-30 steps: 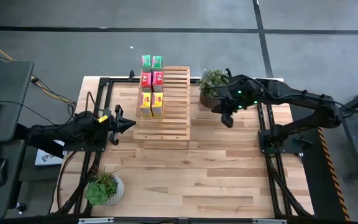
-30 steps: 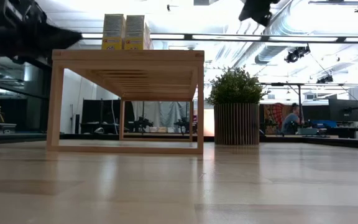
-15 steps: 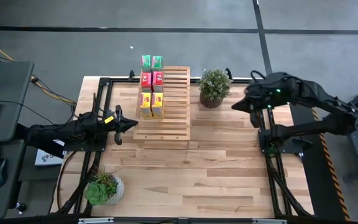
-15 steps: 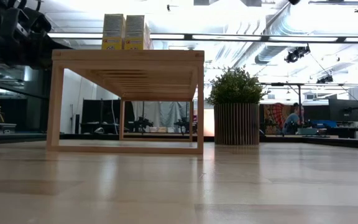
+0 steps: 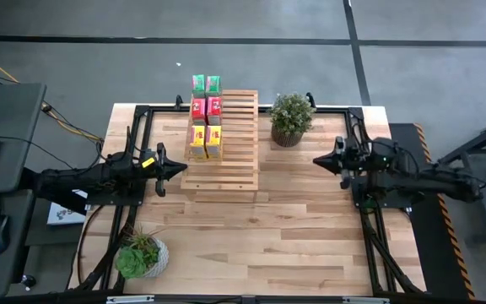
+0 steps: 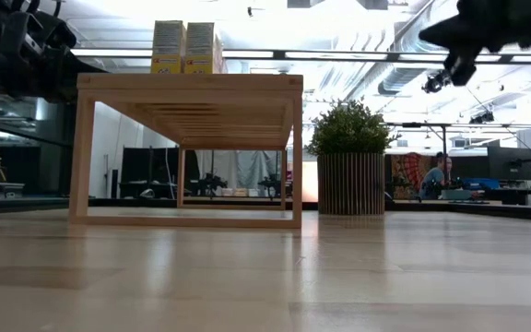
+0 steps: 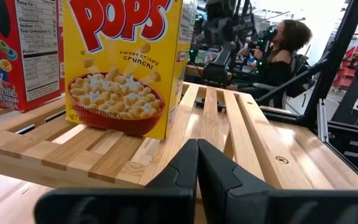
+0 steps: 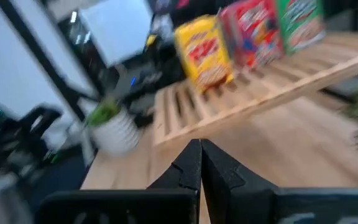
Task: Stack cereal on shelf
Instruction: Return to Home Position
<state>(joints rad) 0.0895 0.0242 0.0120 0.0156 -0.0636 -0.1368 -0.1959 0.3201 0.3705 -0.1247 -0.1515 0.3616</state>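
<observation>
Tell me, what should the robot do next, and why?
Probably just tuck the right arm in to rest, nothing more. All six cereal boxes already stand on the shelf in colour pairs. The left claw by the shelf's edge and the right claw out toward the table's right side are both shut and empty, so there seems to be nothing left to carry.
</observation>
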